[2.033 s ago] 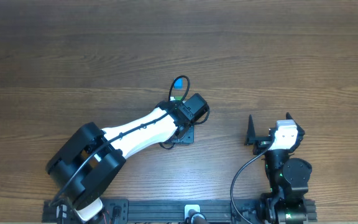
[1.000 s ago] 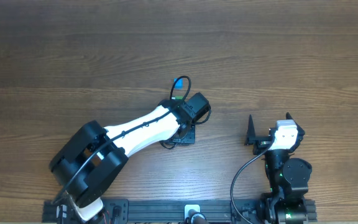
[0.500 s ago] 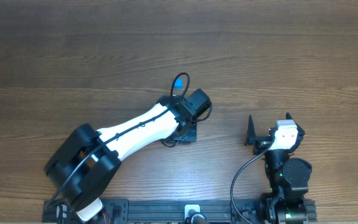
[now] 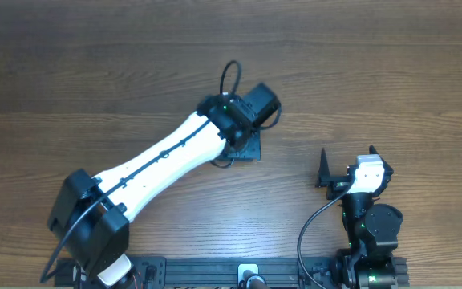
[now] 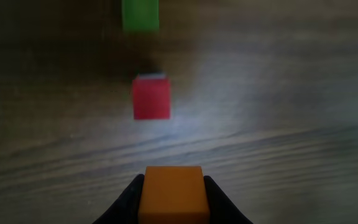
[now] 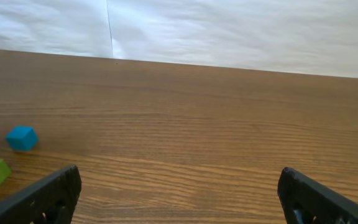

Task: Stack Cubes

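While the left gripper [image 5: 173, 182] is clamped on a plain orange cube [image 5: 172, 196], its two dark fingers [image 5: 128, 202] press against the cube's opposite side faces, and the flat, unmarked top of the block faces the wrist camera. The cube has sharp, square edges and an even matte colour. Ahead of it on the dark brown wood-grain tabletop [image 4: 95, 64] lies a small red cube [image 5: 151, 98], roughly in line with the held one and apart from it. Beyond the red one sits a green cube [image 5: 140, 14], cut off at the picture's edge. From the right wrist view, the same green cube lies near a small light-blue cube [image 6: 22, 137], and the two are close but not touching. Both sit well apart from the right gripper [image 6: 179, 180], whose black fingers [image 6: 48, 196] are spread wide with nothing between them, well above the table near its own base.

Compared with two seconds ago, the left arm has stretched farther up the top view. Its wrist, which sat just below the blue cube, has moved up and slightly right and now covers the spot where blue and a sliver of green were showing. The right arm has kept the same pose throughout.
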You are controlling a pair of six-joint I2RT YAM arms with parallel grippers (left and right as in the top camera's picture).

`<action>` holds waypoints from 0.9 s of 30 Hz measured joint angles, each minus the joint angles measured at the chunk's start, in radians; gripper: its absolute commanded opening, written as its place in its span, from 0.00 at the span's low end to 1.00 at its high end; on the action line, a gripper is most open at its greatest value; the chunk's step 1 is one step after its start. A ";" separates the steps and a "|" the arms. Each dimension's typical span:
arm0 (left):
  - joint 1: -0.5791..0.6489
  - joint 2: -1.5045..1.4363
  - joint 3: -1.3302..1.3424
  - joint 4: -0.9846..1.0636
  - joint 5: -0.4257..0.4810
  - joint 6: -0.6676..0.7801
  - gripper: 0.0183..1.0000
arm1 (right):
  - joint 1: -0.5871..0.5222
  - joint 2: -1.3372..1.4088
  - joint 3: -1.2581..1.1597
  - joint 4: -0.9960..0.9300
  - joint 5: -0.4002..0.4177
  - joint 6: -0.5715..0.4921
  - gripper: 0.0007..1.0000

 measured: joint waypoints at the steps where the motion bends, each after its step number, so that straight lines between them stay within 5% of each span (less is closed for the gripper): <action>1: 0.011 0.000 0.004 0.000 0.000 -0.004 0.23 | 0.000 0.000 0.000 0.000 0.000 0.000 0.99; 27: 0.072 0.111 0.005 0.048 0.006 -0.010 0.23 | 0.000 0.000 0.000 0.000 0.000 0.000 0.99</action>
